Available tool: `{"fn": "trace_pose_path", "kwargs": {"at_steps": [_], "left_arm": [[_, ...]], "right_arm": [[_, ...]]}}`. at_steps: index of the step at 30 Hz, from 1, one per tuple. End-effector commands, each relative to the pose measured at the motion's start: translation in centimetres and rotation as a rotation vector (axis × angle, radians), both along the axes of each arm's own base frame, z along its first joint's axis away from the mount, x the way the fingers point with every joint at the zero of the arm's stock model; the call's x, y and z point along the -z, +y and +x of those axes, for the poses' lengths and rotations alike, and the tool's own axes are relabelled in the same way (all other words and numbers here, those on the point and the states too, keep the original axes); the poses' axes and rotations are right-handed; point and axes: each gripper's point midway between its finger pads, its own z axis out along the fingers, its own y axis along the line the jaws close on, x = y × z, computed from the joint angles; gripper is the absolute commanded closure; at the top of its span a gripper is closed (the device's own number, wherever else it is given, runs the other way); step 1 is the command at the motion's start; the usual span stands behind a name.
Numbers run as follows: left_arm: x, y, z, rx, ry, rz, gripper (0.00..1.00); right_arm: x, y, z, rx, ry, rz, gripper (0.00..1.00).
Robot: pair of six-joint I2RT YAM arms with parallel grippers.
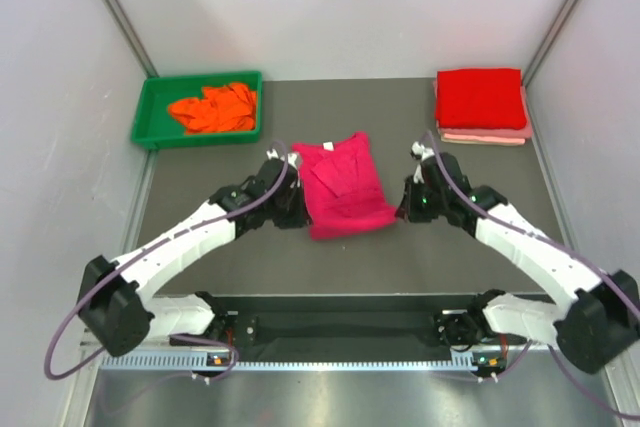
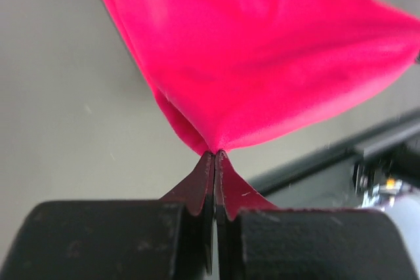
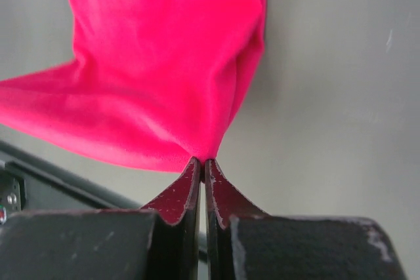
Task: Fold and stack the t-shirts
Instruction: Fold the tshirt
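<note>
A magenta-pink t-shirt (image 1: 345, 187) lies partly folded in the middle of the table, its near edge lifted. My left gripper (image 1: 296, 209) is shut on its near left corner; the left wrist view shows the cloth (image 2: 262, 50) pinched at the fingertips (image 2: 215, 155). My right gripper (image 1: 404, 205) is shut on its near right corner; the right wrist view shows the cloth (image 3: 164, 63) pinched at the fingertips (image 3: 202, 162). A folded bright red t-shirt (image 1: 480, 97) lies on a folded pale pink t-shirt (image 1: 490, 134) at the back right. An orange t-shirt (image 1: 215, 107) lies crumpled in the tray.
A green plastic tray (image 1: 150, 112) stands at the back left. White walls close in the table on the left, right and back. A black rail (image 1: 340, 327) runs along the near edge between the arm bases.
</note>
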Motion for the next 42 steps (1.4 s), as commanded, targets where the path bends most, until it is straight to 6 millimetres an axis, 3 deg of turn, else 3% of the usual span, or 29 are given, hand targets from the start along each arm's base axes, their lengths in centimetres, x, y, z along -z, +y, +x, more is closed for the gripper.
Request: {"fn": "trace_pose_path", "kwargs": {"at_steps": [1, 2, 4, 5, 6, 7, 8, 9, 10, 11, 12, 13, 14, 15, 16, 17, 19, 20, 22, 24, 28, 37, 42], "left_arm": [[-1.7, 1.1, 3.8, -0.037, -0.066, 0.064, 1.0], [-1.4, 1.7, 5.1, -0.062, -0.057, 0.072, 1.0], [-2.6, 1.7, 7.0, -0.064, -0.088, 0.055, 1.0], [-2.8, 2.0, 8.7, -0.085, -0.083, 0.045, 1.0], [-2.9, 2.3, 9.6, -0.083, -0.096, 0.051, 1.0], [-2.1, 2.5, 10.7, -0.089, -0.08, 0.067, 1.0], [-3.0, 2.7, 12.4, -0.101, -0.105, 0.049, 1.0], [-3.0, 2.9, 13.3, -0.089, -0.114, 0.058, 1.0], [-1.7, 2.9, 14.1, -0.083, -0.083, 0.074, 1.0], [-2.7, 3.0, 15.7, -0.091, -0.107, 0.065, 1.0], [-2.5, 3.2, 16.3, -0.088, -0.099, 0.08, 1.0], [-1.4, 3.3, 17.3, -0.094, -0.077, 0.096, 1.0], [-2.3, 3.5, 18.8, -0.11, -0.102, 0.087, 1.0], [-2.1, 3.8, 19.6, -0.118, -0.103, 0.096, 1.0], [-1.1, 3.8, 20.5, -0.125, -0.087, 0.109, 1.0], [-1.9, 4.0, 21.8, -0.14, -0.109, 0.102, 1.0], [-0.6, 4.2, 22.7, -0.14, -0.07, 0.117, 1.0], [-1.5, 4.3, 23.8, -0.15, -0.092, 0.112, 1.0], [-0.9, 4.3, 24.7, -0.154, -0.088, 0.114, 1.0], [-1.3, 4.5, 25.8, -0.162, -0.101, 0.102, 1.0], [-0.6, 5.4, 27.7, -0.205, -0.117, 0.122, 1.0], [2.0, 7.0, 29.6, -0.259, -0.072, 0.14, 1.0], [2.5, 7.8, 30.8, -0.279, -0.094, 0.164, 1.0]], "right_arm": [[-2.7, 0.1, 4.4, -0.001, -0.088, -0.047, 1.0], [-4.2, 0.7, 5.6, -0.012, -0.112, -0.027, 1.0], [-3.7, 0.8, 7.7, -0.023, -0.091, -0.044, 1.0], [-5.2, 1.3, 9.2, -0.031, -0.117, -0.025, 1.0], [-4.2, 1.6, 10.2, -0.044, -0.088, -0.044, 1.0], [-5.7, 1.9, 11.7, -0.051, -0.11, -0.018, 1.0], [-5.8, 2.2, 12.6, -0.059, -0.107, -0.014, 1.0], [-4.5, 2.5, 13.6, -0.079, -0.074, -0.029, 1.0], [-5.9, 3.0, 15.2, -0.081, -0.108, -0.014, 1.0], [-5.9, 3.3, 15.9, -0.093, -0.107, -0.008, 1.0], [-4.5, 3.6, 16.8, -0.104, -0.077, -0.02, 1.0], [-5.8, 3.9, 18.2, -0.106, -0.102, -0.004, 1.0], [-5.8, 3.9, 19.1, -0.102, -0.099, 0.0, 1.0], [-4.4, 4.0, 20.0, -0.103, -0.071, -0.004, 1.0], [-5.5, 4.1, 21.2, -0.105, -0.095, 0.022, 1.0], [-5.5, 4.2, 21.9, -0.105, -0.092, 0.032, 1.0], [-5.4, 4.5, 23.7, -0.111, -0.094, 0.063, 1.0], [-4.3, 4.6, 24.4, -0.115, -0.075, 0.066, 1.0], [-5.4, 5.0, 25.7, -0.134, -0.097, 0.101, 1.0], [-4.6, 5.3, 26.7, -0.137, -0.087, 0.116, 1.0], [-5.3, 6.5, 28.6, -0.16, -0.133, 0.164, 1.0], [-3.3, 7.8, 31.0, -0.153, -0.137, 0.225, 1.0], [-2.5, 7.9, 32.3, -0.14, -0.149, 0.241, 1.0]]}}
